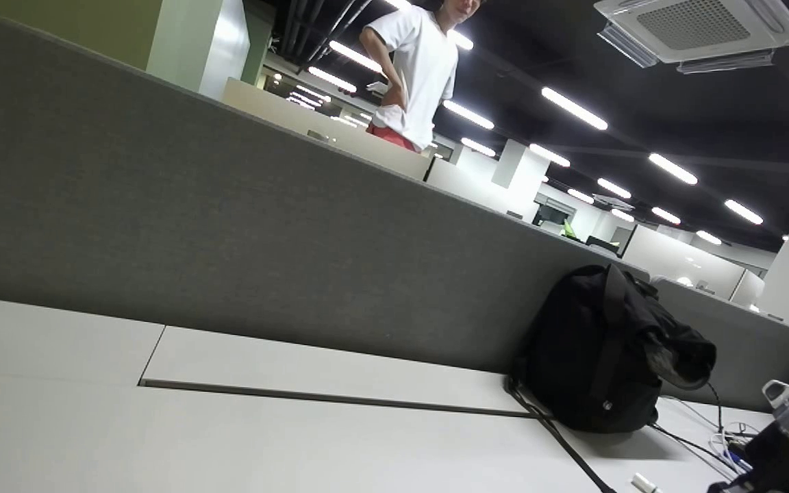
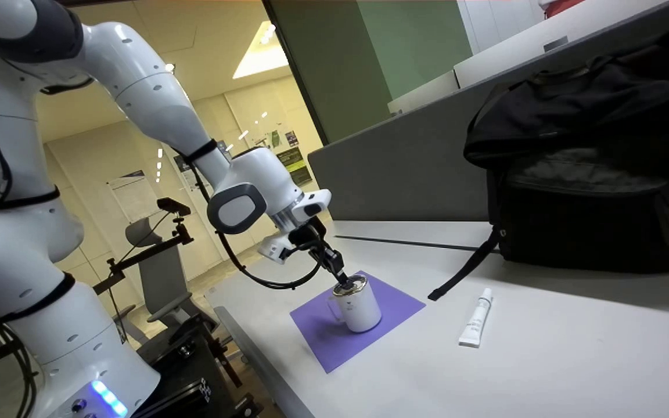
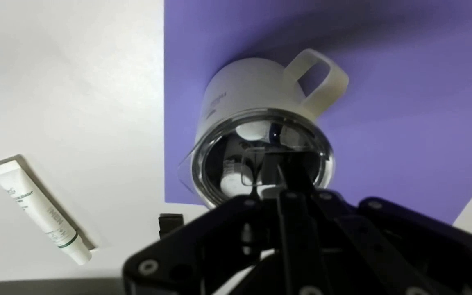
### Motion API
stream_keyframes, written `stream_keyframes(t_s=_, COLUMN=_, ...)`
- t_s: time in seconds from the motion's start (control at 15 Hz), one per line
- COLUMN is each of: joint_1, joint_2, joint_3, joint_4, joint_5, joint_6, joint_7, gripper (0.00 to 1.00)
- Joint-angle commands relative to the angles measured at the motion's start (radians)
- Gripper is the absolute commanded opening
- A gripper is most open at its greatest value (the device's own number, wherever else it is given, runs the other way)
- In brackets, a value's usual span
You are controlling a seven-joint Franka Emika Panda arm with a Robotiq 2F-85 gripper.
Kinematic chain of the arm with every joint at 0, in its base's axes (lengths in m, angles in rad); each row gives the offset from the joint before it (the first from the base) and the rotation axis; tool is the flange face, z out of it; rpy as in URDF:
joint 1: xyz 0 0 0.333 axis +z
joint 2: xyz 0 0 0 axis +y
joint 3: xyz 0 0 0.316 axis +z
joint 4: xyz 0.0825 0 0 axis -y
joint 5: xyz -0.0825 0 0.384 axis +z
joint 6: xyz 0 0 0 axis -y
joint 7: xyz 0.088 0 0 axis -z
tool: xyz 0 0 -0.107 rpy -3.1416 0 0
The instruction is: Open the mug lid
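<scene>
The lid [image 3: 238, 152] is on the white mug [image 2: 361, 312], upright on a purple sheet [image 2: 320, 337] on the white table [image 2: 555, 354]; the gripper [image 2: 342, 278] is above it, fingers together at the lid's top, though whether they touch it is hard to tell. Off the sheet are a tube [image 2: 476, 322] and a black bag [image 2: 590, 220], the bag in front of a grey partition [image 1: 264, 233]. Past that, a white-shirted person [image 1: 416, 72] stands under lights [image 1: 574, 108] on a dark ceiling [image 1: 531, 58].
</scene>
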Motion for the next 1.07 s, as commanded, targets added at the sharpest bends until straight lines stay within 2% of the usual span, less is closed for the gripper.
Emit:
stream_keyframes(t_s=0.0, joint_1=-0.029, joint_2=0.031, joint_3=0.018, joint_4=0.026, joint_5=-0.004, joint_6=0.02, joint_7=-0.009, gripper=0.0)
stream_keyframes(t_s=0.27, joint_1=-0.038, joint_2=0.052, joint_3=0.027, joint_4=0.033, joint_5=-0.006, joint_6=0.035, joint_7=-0.008, gripper=0.0)
stream_keyframes(t_s=0.47, joint_1=-0.022, joint_2=0.057, joint_3=0.009, joint_4=0.035, joint_5=-0.006, joint_6=0.032, joint_7=-0.009, gripper=0.0)
stream_keyframes(t_s=0.67, joint_1=0.023, joint_2=0.055, joint_3=-0.04, joint_4=0.034, joint_5=-0.009, joint_6=0.026, joint_7=-0.012, gripper=0.0)
stream_keyframes(t_s=0.73, joint_1=0.038, joint_2=0.054, joint_3=-0.075, joint_4=0.03, joint_5=-0.111, joint_6=0.025, joint_7=0.072, gripper=0.0)
stream_keyframes(t_s=1.0, joint_1=0.112, joint_2=0.051, joint_3=-0.168, joint_4=0.031, joint_5=-0.205, joint_6=0.019, joint_7=0.108, gripper=0.0)
